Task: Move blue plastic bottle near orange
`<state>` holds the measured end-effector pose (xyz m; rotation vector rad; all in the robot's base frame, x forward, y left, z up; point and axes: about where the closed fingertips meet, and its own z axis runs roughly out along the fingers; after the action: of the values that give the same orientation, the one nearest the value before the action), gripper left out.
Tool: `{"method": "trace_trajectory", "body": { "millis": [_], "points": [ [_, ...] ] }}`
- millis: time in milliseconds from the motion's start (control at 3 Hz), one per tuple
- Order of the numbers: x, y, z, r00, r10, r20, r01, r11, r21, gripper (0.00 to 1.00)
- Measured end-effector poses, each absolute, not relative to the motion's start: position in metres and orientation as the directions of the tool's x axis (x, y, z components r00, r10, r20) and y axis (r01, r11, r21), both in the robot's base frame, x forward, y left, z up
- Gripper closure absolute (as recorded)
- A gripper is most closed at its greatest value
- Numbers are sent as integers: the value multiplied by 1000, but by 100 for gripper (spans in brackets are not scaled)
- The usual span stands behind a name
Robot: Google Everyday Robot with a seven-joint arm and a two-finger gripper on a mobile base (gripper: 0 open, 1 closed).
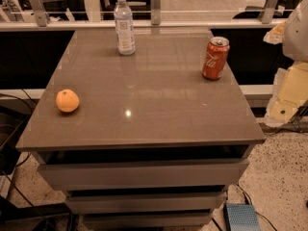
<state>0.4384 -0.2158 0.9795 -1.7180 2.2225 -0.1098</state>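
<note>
The blue plastic bottle [124,24], clear with a white cap and a pale label, stands upright at the far edge of the grey table top [144,95], left of the middle. The orange [67,100] lies near the table's left edge, towards the front, well apart from the bottle. My arm shows as a white and cream shape at the right edge of the view, beyond the table's right side. The gripper [287,100] hangs there, away from the bottle and the orange, and holds nothing that I can see.
A red Coca-Cola can [215,58] stands upright near the table's right edge. A metal railing [154,13] runs behind the far edge. Drawers sit below the table top. A small blue box [243,217] lies on the floor at the front right.
</note>
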Motion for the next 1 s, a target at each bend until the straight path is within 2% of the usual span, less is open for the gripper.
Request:
{"method": "trace_trajectory", "body": {
  "millis": [333,667,1000],
  "points": [
    [438,-216,980,-219,-953,-210,-927,270,-258,0],
    [449,-204,978,-196,-945,-263,-924,268,-272,0],
    [489,-173,978,-155,-919,-363,-917,271,-294,0]
  ]
}}
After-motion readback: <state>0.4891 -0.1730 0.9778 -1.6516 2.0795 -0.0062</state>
